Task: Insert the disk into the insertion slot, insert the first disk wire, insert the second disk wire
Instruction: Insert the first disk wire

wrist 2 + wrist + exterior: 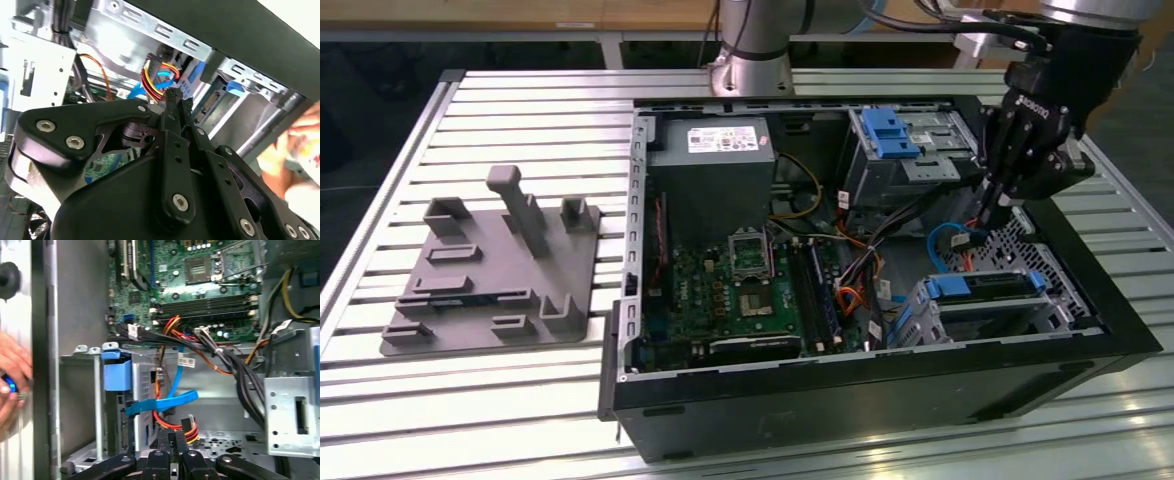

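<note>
Across the slatted metal table [520, 100] an open computer case [854, 385] is lying on its side, and we are working along its side at the exterior view's right. Our gripper [994, 212] is hanging inside the case with its fingertips [172, 97] nearly closed. We cannot tell whether they are pinching anything.

The disk [983, 286] is already sitting in the drive cage [923, 322]. From the gripper it is lying lower and towards the near edge of the table, close but apart, with its long side running from the exterior view's left to the exterior view's right. A plug [188, 426] with red, yellow and black wires is sitting just beside the fingertips in the first wrist view, and a blue flat cable [165, 401] is crossing towards the disk's edge.

We are struggling to see the disk's sockets, because the cage wall and the cable loops are covering them. In the second wrist view the gripper's own body is blocking much of the scene. Whether either cable is seated we cannot say. A person's hand [12, 372] is resting by the case's outer wall, cut off at the picture's edge.
</note>
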{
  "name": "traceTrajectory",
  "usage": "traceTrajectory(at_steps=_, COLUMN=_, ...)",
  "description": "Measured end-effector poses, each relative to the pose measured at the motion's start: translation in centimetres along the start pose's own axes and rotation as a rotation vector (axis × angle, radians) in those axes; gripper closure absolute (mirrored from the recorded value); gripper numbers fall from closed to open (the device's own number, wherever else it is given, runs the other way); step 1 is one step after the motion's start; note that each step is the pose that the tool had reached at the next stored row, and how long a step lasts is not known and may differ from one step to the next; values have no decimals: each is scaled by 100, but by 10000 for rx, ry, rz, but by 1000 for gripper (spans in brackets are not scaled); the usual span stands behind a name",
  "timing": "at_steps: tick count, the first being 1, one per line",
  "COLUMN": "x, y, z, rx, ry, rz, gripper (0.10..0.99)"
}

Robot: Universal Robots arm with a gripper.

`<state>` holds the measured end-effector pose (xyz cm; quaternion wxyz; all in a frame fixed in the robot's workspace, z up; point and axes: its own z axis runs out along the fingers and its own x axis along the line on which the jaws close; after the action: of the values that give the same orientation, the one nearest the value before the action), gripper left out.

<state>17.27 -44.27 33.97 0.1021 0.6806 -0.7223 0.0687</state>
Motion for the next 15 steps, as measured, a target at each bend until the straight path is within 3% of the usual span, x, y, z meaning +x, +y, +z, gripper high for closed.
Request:
traceTrajectory(at_steps=2, x=21, y=-1, z=-5, rx=-13, ry=-248, rz=-13, gripper=925)
traceTrajectory(at_steps=4, x=47, y=-2, z=-15, rx=-25, ry=-397, rz=-22, gripper=925)
traceTrajectory(at_steps=12, x=176, y=-11, z=2, rx=-68, ry=-417, rz=-33, gripper=925)
traceTrajectory(at_steps=15, x=230, y=-16, z=15, rx=-71, ry=-493, rz=-36, gripper=925)
